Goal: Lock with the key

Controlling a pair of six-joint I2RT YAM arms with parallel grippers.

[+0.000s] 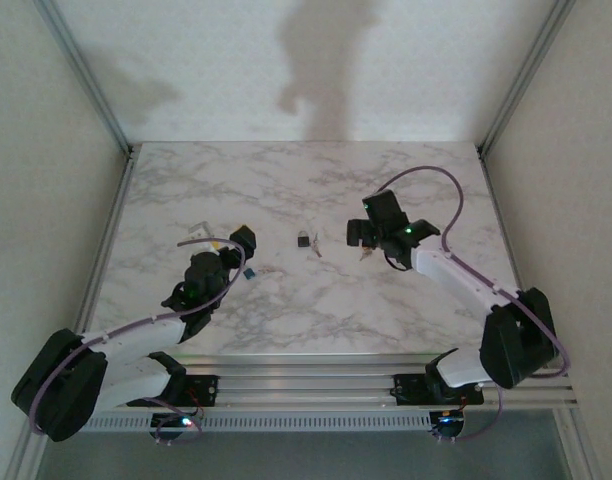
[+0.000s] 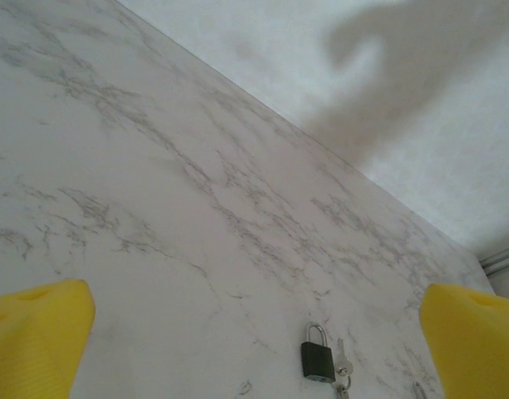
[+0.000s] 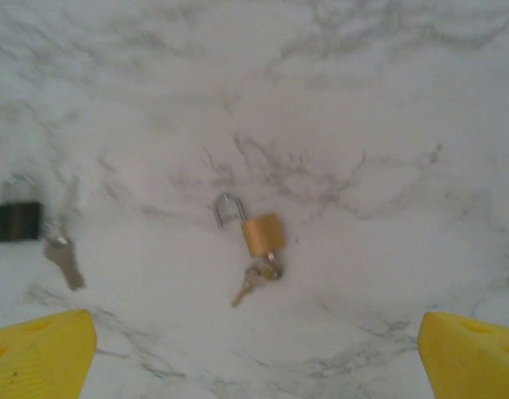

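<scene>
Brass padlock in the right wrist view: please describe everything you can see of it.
The brass padlock is small, with a gold-coloured metal body and a silver shackle that looks open, its left leg free. It lies flat on the marble table. A key sits at its bottom end. Nothing else touches it.

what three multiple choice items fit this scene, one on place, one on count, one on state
1. In the right wrist view, the black padlock lies where from the brass padlock? A left B right C on top
2. Padlocks on the table? A one B two C three
3. The brass padlock's shackle is: A shut B open C missing
Key: A, it sits at the left edge; C, one black, one brass and one blue; B, one shackle leg hangs free of the body.
</scene>
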